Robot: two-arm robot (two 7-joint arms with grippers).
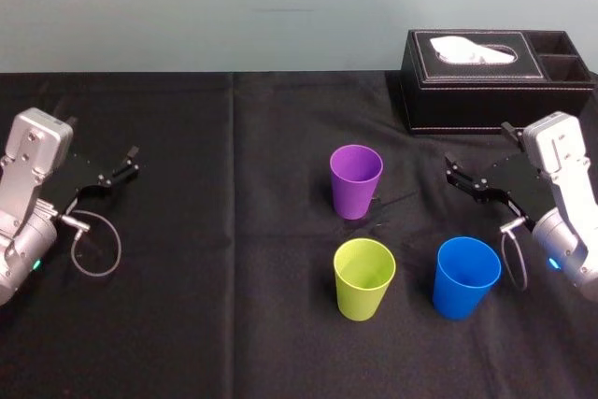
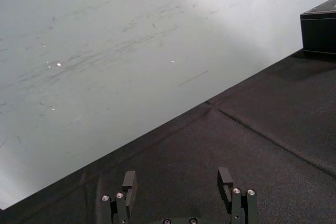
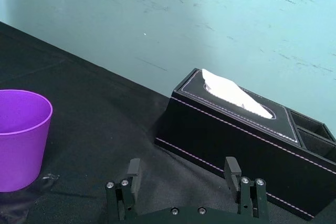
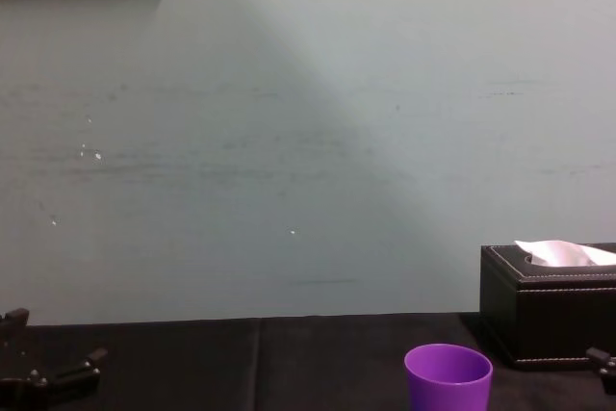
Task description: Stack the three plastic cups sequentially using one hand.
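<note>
Well apart, upright, mouths up: purple cup [image 1: 356, 179], green cup [image 1: 364, 277] at its 6 o'clock, blue cup [image 1: 465, 276] at 4. Right gripper [image 1: 458, 175], spread, at 3; left gripper [image 1: 126, 163], spread, at 9 across open cloth [image 1: 234, 231].

purple cup [image 1: 356, 180]: smooth plastic, slight sheen
yellow-green cup [image 1: 364, 277]: same smooth plastic tbh
blue cup [image 1: 465, 277]: smooth plastic, a bit glossier
tablecloth [image 1: 234, 306]: matt black cloth, creased
tissue box [image 1: 467, 95]: black leather look, white stitching
tissue [image 1: 472, 49]: soft white paper
wall [image 1: 234, 7]: matt paint, scuffed
left gripper [image 2: 177, 177], right gripper [image 3: 184, 165]: matt black, shiny little screws
</note>
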